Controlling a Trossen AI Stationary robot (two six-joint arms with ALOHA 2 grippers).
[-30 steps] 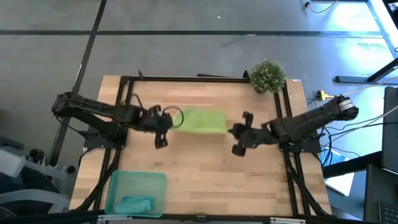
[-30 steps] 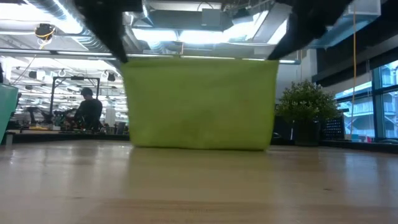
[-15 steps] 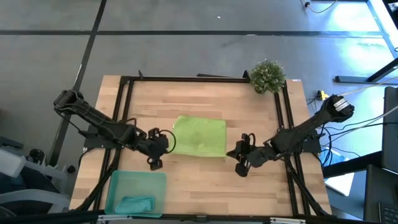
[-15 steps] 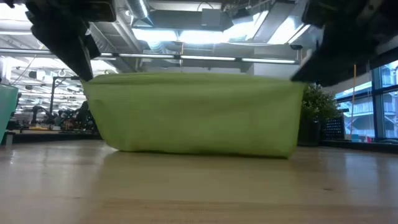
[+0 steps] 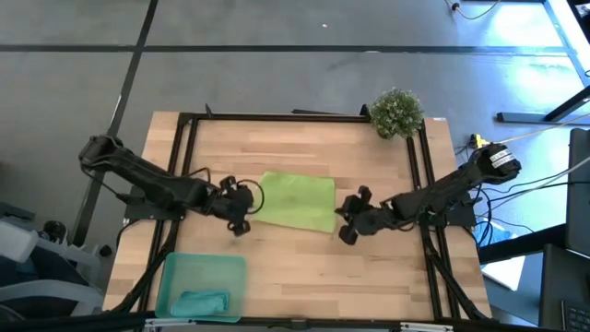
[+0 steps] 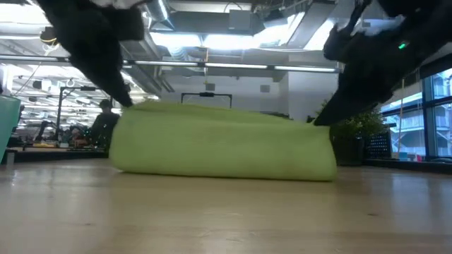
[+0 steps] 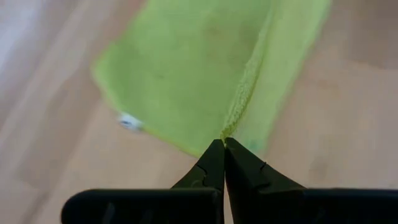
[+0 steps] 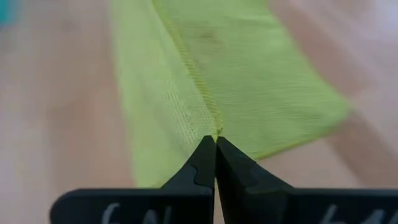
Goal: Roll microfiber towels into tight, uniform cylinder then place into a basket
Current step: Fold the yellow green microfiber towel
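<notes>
The lime towel (image 5: 297, 200) lies on the table's middle, its far part flat on the wood. Its near edge is raised between both grippers and curls over, so it shows as a low hump in the low view (image 6: 222, 144). My left gripper (image 5: 249, 206) is shut on the towel's near left corner. My right gripper (image 5: 344, 219) is shut on its near right corner. The teal basket (image 5: 175, 269) stands at the near left corner of the table. The teal towel (image 5: 201, 302) lies inside it. My left gripper pinches the towel's hemmed edge at its near left corner (image 7: 227, 132) between its two fingers. It comes from the table's left, slanting down. The edge runs away from the fingertips as a raised ridge, just above the cloth lying below. My right gripper pinches the hemmed edge at the near right corner (image 8: 213, 129) between its two fingers. It comes from the table's right, slanting down. The edge stands up as a ridge, and the cloth falls away on the near side onto the table.
A potted plant (image 5: 396, 112) stands at the far right corner of the table. Bare wood lies between the towel and the table's near edge, to the right of the basket.
Both grippers have carried the hanging towel toward the table's near edge and down. Its lower part stayed on the wood and the cloth spread flat. They have then gone lower and a little back toward the far edge, and the held edge curls over the flat part.
</notes>
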